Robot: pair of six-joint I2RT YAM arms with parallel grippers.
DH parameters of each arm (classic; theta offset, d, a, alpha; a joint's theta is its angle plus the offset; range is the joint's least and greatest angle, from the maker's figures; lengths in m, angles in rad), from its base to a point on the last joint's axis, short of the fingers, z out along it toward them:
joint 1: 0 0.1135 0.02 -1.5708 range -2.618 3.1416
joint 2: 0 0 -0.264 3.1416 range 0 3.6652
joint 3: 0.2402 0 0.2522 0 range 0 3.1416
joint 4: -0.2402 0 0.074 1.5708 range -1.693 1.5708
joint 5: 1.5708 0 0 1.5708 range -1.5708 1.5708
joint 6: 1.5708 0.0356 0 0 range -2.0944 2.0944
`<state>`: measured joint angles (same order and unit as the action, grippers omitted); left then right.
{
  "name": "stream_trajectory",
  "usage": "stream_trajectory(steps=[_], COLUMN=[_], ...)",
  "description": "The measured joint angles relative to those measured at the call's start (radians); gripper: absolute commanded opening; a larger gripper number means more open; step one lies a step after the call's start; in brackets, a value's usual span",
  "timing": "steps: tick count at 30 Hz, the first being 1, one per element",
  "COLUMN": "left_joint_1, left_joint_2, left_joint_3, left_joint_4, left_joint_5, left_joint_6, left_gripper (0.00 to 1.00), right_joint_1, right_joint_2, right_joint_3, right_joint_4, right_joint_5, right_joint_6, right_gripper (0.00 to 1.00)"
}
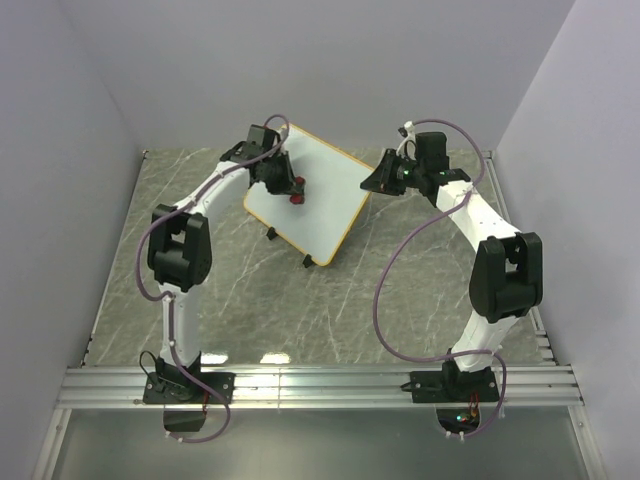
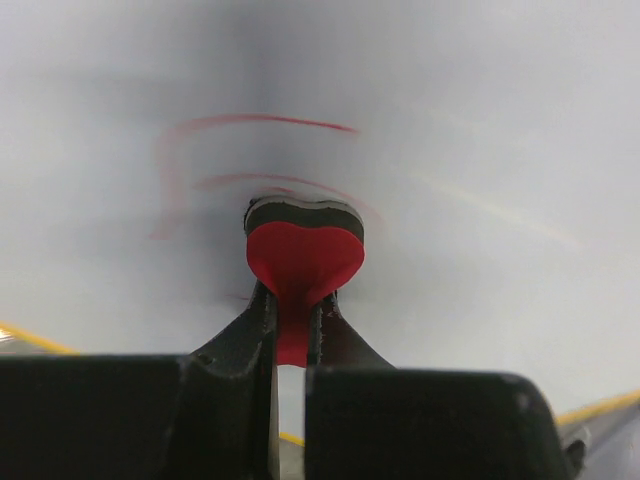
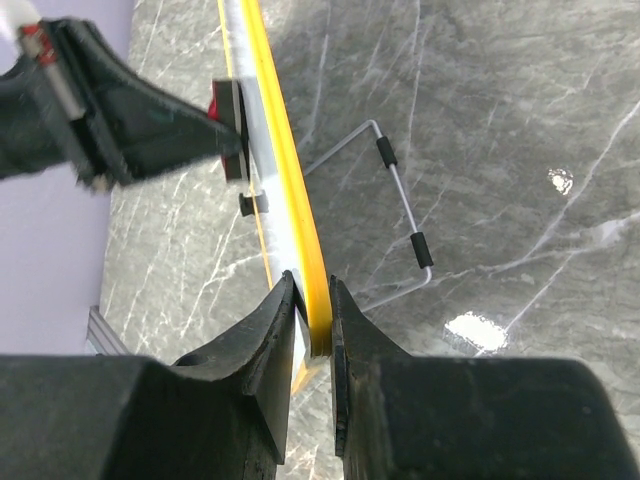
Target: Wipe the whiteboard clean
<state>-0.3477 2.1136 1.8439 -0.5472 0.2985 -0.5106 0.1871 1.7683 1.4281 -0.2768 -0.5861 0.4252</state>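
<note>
The whiteboard (image 1: 315,195), white with a yellow-orange rim, stands tilted on two black feet at the back middle of the table. My left gripper (image 1: 290,187) is shut on the red-and-black eraser (image 2: 303,245) and presses it against the board face (image 2: 480,120), where faint red curved marks (image 2: 260,125) show above the eraser. My right gripper (image 1: 378,180) is shut on the board's yellow rim (image 3: 300,230) at its right corner. In the right wrist view the left gripper (image 3: 130,130) and the eraser (image 3: 226,112) show at the board's far side.
The grey marble tabletop (image 1: 260,300) lies around the board. A wire stand with black sleeves (image 3: 400,200) sticks out behind the board. White enclosure walls (image 1: 60,150) stand close at left, right and back. An aluminium rail (image 1: 320,385) runs along the near edge.
</note>
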Motion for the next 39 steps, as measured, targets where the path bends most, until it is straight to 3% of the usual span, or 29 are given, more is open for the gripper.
stream_trajectory(steps=[7,10,15,21,26,32,39], left_joint_1=[0.097,0.095,0.025,-0.095,-0.125,-0.074,0.116], left_joint_2=[0.022,-0.027,-0.109,-0.121,-0.122,-0.14,-0.107], left_joint_3=[-0.059,-0.167,-0.302,-0.232,-0.208,-0.256,-0.3], left_joint_4=[0.011,0.075,0.132,0.125,0.134,0.175,0.185], left_joint_5=[-0.092,-0.131,-0.235,-0.278,-0.274,-0.215,-0.189], left_joint_6=[0.034,0.016,-0.034,-0.038,-0.045,-0.076,-0.074], left_gripper=[0.0,0.0,0.0,0.0,0.0,0.0,0.0], right_joint_1=[0.005,0.005,0.006,0.006,0.006,0.006,0.006], right_joint_2=[0.0,0.0,0.0,0.0,0.0,-0.001,-0.005], right_joint_3=[0.0,0.0,0.0,0.0,0.0,-0.002,-0.01], right_joint_4=[0.0,-0.002,-0.002,-0.006,-0.009,-0.006,-0.005], right_joint_5=[-0.005,-0.005,-0.004,0.003,0.007,0.002,-0.009], right_joint_6=[-0.004,-0.004,-0.004,-0.004,-0.004,-0.005,-0.012], right_gripper=[0.0,0.0,0.0,0.0,0.0,0.0,0.0])
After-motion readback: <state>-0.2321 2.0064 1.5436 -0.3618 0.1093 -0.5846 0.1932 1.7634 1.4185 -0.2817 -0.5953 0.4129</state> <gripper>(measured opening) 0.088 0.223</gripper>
